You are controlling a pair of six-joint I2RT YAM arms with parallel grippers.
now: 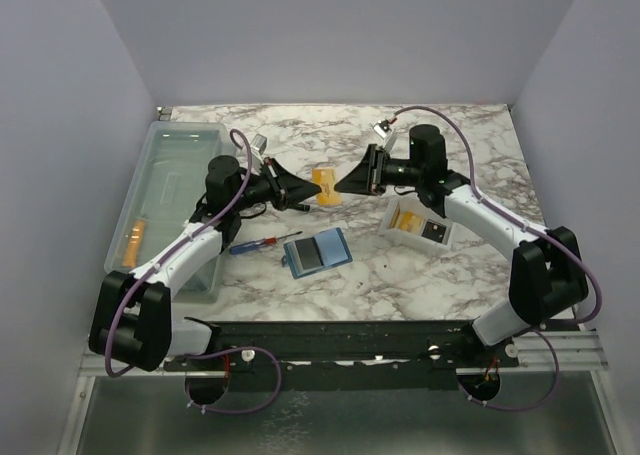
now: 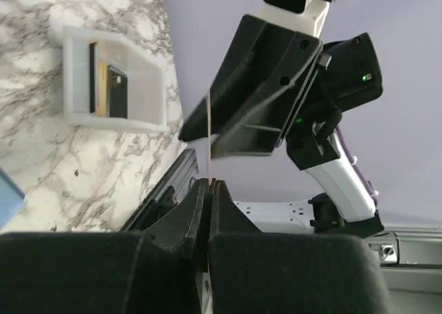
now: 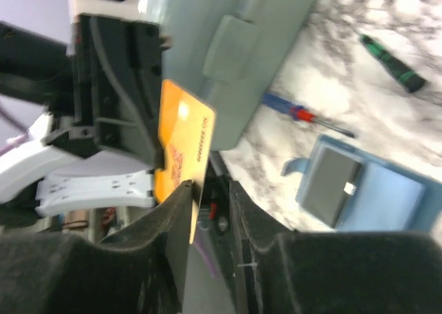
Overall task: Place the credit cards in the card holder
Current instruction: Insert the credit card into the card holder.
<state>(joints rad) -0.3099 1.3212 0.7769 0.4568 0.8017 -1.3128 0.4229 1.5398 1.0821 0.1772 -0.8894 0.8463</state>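
Top external, white tray (image 1: 393, 225) w/ credit card (image 1: 406, 218), poss. black item (image 1: 433, 231)

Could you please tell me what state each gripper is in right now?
Left gripper: shut on a credit card.
Right gripper: open, the same card between its jaws, unclamped.

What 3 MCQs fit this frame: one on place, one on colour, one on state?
1. Where is the card holder?
A. in the clear bin
B. on the table
C. in the white tray

2. What colour is the held credit card?
A. orange
B. green
C. white

3. What state is the left end effector in?
A. wide open
B. shut on nothing
C. shut on the credit card

Key: 1B, it lies open on the marble; 2A, the right wrist view shows its orange face; 3C, the left wrist view shows it pinching the card's edge.
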